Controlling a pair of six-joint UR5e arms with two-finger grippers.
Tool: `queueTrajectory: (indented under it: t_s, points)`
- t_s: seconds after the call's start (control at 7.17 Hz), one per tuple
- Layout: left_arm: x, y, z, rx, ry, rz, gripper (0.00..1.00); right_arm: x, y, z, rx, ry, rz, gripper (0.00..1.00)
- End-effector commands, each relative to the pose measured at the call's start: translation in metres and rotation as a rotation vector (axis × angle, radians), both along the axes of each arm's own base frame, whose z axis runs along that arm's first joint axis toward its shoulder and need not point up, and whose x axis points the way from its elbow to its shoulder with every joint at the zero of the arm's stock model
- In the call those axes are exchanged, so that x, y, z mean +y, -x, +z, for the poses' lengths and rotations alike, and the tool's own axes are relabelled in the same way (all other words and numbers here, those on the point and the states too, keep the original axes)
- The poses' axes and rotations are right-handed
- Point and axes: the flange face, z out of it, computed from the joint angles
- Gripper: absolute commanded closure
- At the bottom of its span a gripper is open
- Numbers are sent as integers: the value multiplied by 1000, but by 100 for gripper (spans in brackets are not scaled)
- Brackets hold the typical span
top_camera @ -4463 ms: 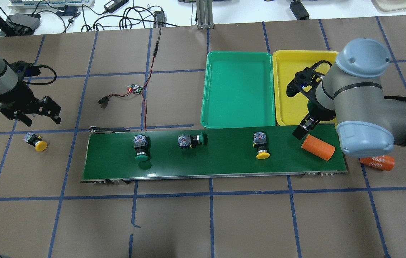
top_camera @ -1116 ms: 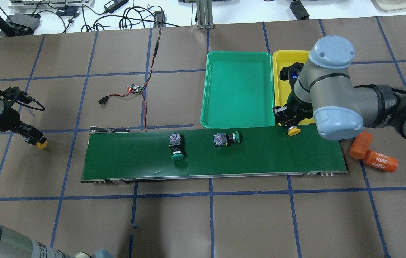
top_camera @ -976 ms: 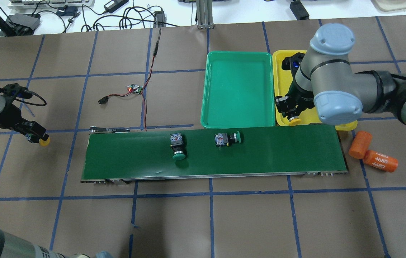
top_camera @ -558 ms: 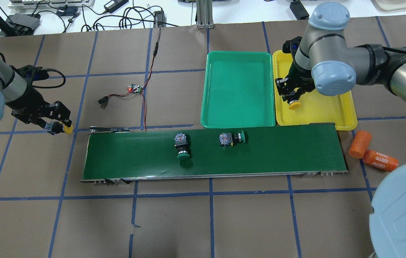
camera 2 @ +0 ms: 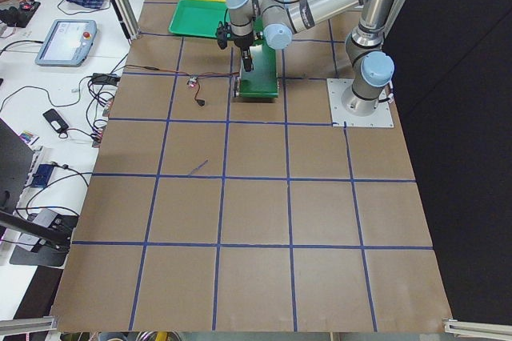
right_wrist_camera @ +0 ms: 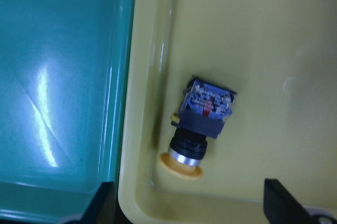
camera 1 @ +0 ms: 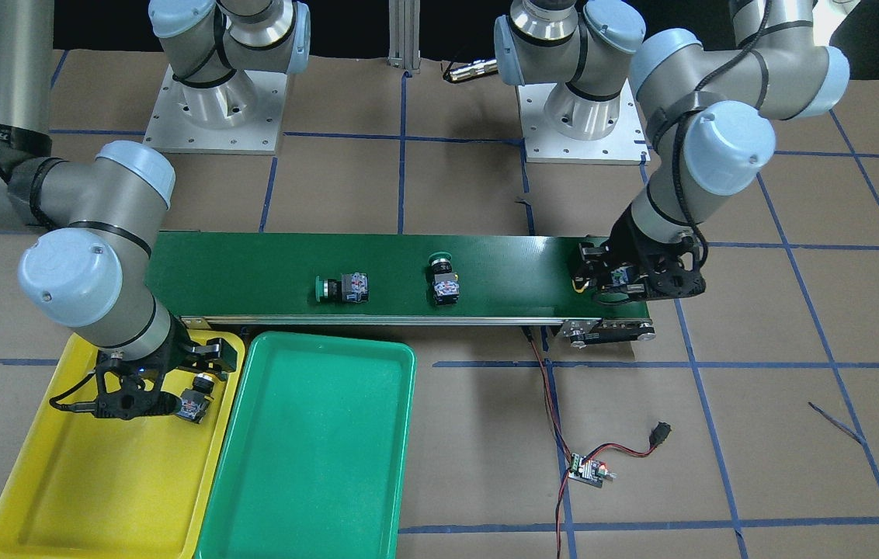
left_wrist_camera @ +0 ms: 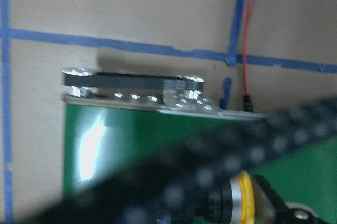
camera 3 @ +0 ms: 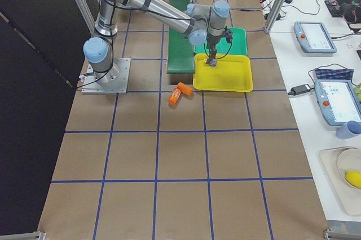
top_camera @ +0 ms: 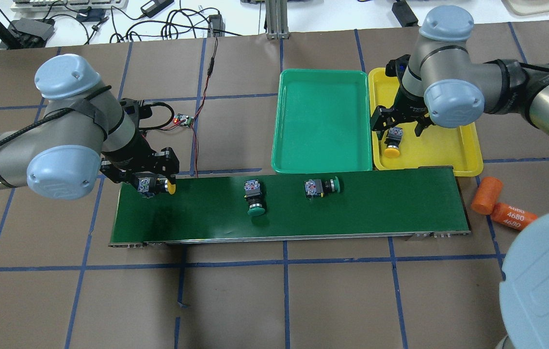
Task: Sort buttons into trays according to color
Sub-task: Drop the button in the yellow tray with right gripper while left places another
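Note:
My left gripper is shut on a yellow button and holds it over the left end of the conveyor belt. Its yellow cap shows in the left wrist view. My right gripper is open above the yellow tray. A second yellow button lies free in that tray near its left wall, also seen in the right wrist view between the spread fingertips. Two green buttons lie on the belt. The green tray holds nothing.
Two orange cylinders lie on the table beyond the belt's right end. A small circuit board with red-black wires lies behind the belt's left end. The two trays stand side by side behind the belt.
My left gripper carried its yellow button from the table's left over the belt's left end. My right gripper opened; its yellow button now lies in the yellow tray. The green buttons drifted right.

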Motion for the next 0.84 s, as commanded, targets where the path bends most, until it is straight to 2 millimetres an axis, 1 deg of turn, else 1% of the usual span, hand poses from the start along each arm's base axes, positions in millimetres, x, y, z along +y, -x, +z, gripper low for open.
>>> queueTrajectory:
  t_s: [0.0,0.14,0.28,0.42,0.56,0.7]
  points:
    - [0,8,-13,0,-1,-17,10,45,-8,26,-2,-45,22,0]
    - [-1,10,-10,0,3,-38,0,76,-12,33,-7,-35,29,0]
    - [-8,7,19,-6,59,-36,0,106,-17,44,-10,18,114,5]
    - [-21,8,49,-7,64,-40,0,125,-20,32,-9,95,258,0]
    - [-30,15,96,-7,87,-54,0,133,-21,22,-2,167,385,0]
    - [-34,15,144,-7,89,-54,0,133,-20,20,5,178,401,0]
